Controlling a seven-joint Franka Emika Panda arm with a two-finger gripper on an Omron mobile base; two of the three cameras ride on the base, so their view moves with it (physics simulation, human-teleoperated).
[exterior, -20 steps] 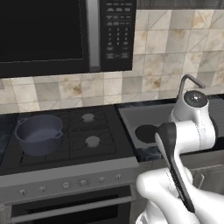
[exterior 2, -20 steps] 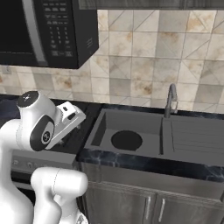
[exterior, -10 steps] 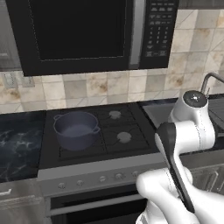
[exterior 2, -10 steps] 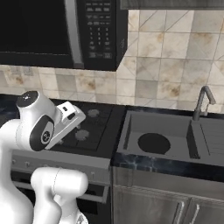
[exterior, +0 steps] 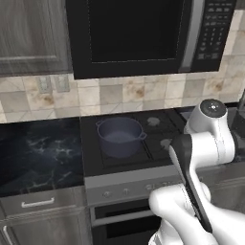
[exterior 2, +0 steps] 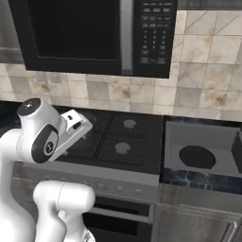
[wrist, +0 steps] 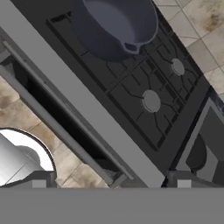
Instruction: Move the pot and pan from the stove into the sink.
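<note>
Saw blue-grey pot (exterior: 119, 137) upright, lidless, on stove (exterior: 158, 143) left burners. Black pan (exterior 2: 197, 157) lay flat in grey sink (exterior 2: 176, 142), right of stove.

microwave (exterior 2: 94, 35) keypad marks blurred, no legible text

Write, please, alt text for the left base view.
A blue-grey pot stands on the left burners of the black stove, below a dark microwave. The white robot arm rises at the lower right; dark marbled countertop lies to the left.

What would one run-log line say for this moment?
pot: on stove | pan: in sink | gripper: state unclear
</note>
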